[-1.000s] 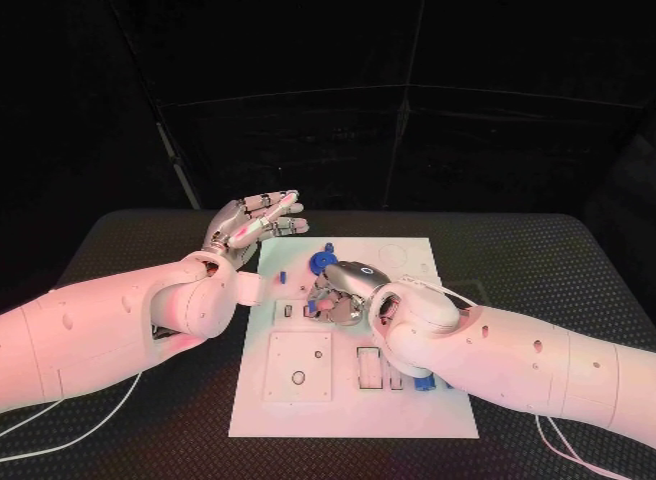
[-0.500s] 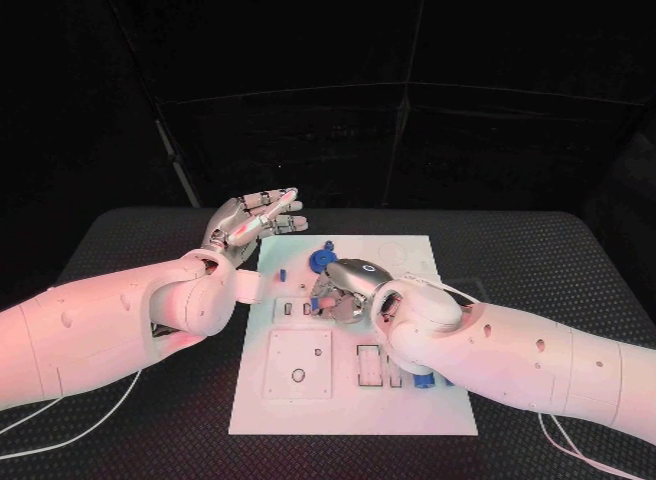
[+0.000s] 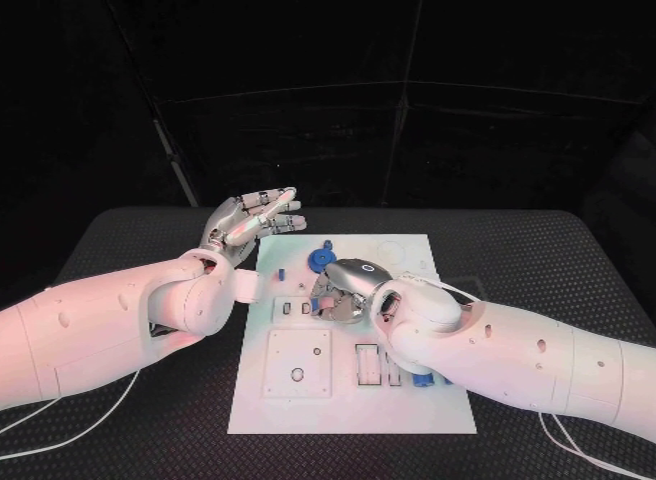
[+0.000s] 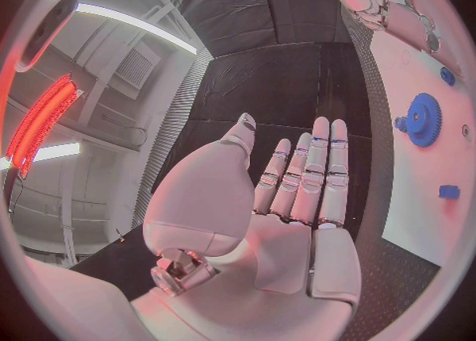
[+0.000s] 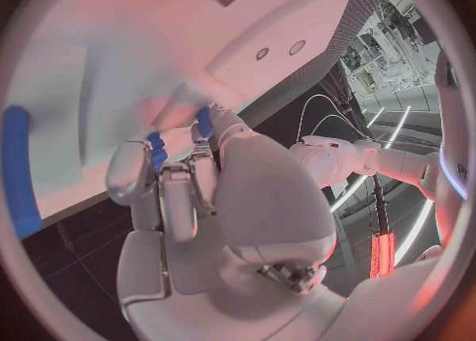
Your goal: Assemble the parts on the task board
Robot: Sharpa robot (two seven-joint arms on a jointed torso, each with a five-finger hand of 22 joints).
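A robotics lab or test cell; black curtains [image 3: 415,130] hang behind a black textured worktop [image 3: 559,260]; long ceiling strip lights [image 4: 139,28] and a red glowing lamp [image 4: 44,123] show overhead; racks of equipment [image 5: 381,36] stand beyond.

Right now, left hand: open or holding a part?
Open. The left hand is raised beside the far left corner of the task board, fingers extended and apart, palm bare, as the left wrist view shows.

Work surface: a black table [image 3: 559,260] with a finely textured mat top, seen beneath and around the central plate. Thin white cables [image 3: 69,420] hang in loops from the robot's arms. A dark backdrop is hung behind.
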